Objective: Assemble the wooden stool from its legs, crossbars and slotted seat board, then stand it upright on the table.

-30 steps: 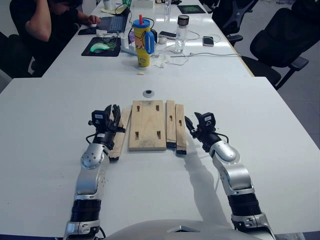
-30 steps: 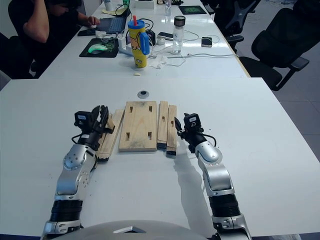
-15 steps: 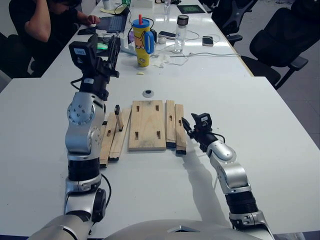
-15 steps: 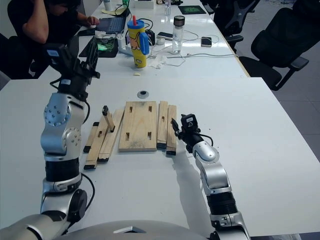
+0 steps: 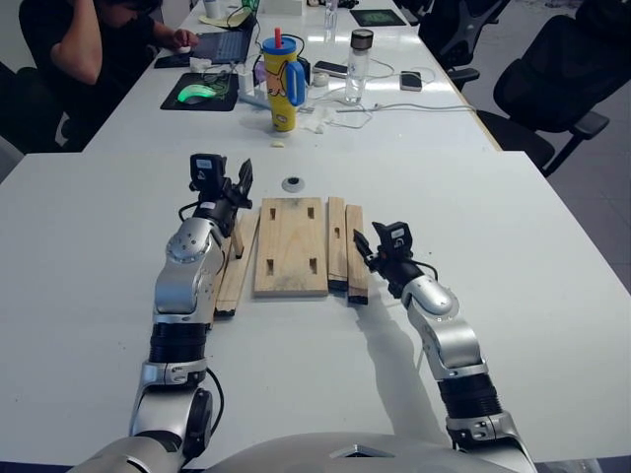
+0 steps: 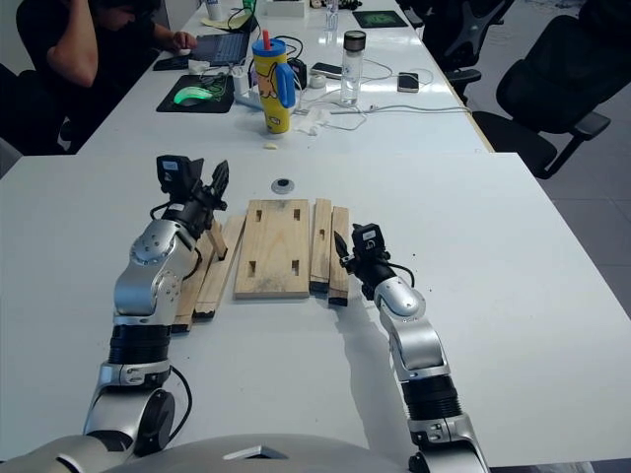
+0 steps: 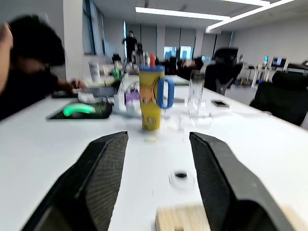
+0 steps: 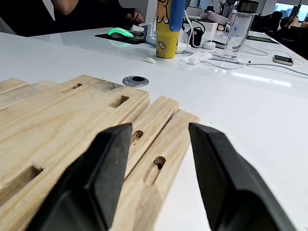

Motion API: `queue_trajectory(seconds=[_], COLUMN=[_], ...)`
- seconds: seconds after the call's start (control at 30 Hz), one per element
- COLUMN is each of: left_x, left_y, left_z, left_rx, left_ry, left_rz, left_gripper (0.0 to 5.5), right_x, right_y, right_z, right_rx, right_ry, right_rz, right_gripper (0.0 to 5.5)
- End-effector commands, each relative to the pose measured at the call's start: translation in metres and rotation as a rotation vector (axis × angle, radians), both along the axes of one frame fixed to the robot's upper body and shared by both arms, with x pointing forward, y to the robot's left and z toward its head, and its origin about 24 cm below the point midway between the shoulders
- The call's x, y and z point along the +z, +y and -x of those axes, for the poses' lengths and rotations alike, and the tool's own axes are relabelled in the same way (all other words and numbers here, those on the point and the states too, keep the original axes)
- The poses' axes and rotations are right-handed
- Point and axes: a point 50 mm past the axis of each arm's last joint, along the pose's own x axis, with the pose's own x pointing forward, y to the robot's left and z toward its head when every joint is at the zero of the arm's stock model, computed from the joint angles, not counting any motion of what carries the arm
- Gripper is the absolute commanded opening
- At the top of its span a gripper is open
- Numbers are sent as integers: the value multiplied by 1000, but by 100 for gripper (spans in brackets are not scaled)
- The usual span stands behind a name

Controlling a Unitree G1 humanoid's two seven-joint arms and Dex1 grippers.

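Seat board (image 5: 291,246) flat on table (image 5: 552,246), long axis toward far edge — I see left gripper (image 7: 156,139), right gripper (image 8: 159,132) both partly open, empty.

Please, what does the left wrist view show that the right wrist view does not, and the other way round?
Left wrist view, not the right: the open left gripper and the ceiling lights. Right wrist view, not the left: the open right gripper and two slotted wooden bars lying beside the seat board. Both: the yellow cup, the clear bottle, the round table grommet, the green mouse, and the seat board, though the left wrist view has what seems just an edge of it.
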Motion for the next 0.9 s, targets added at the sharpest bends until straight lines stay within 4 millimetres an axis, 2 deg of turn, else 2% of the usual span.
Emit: queue_trajectory(seconds=[0.03, 0.17, 0.27, 0.33, 0.43, 0.5, 0.73, 0.9], left_x=[17, -16, -52, -60, -72, -84, -103, -106], left_y=[14, 57, 105, 124, 122, 109, 106, 107], left_z=[21, 36, 31, 31, 34, 39, 54, 57], left_rx=[87, 209, 199, 147, 36, -59, -62, -48], left_ry=[-110, 54, 373, 482, 633, 735, 878, 896], left_rz=[-26, -97, 34, 28, 11, 55, 30, 33], left_gripper=[236, 236, 236, 236, 236, 236, 236, 236], right_x=[2, 1, 2, 1, -2, -2, 0, -1], right_y=[-3, -9, -15, -17, -19, -19, -17, -17], right_z=[0, 2, 6, 8, 8, 8, 8, 10], right_rx=[-17, -53, -84, -94, -111, -113, -98, -103], right_ry=[-13, -13, -13, -10, 9, 9, 9, 13], right_rz=[-18, -28, -37, -42, -47, -48, -44, -43], right_gripper=[219, 219, 219, 219, 219, 219, 219, 219])
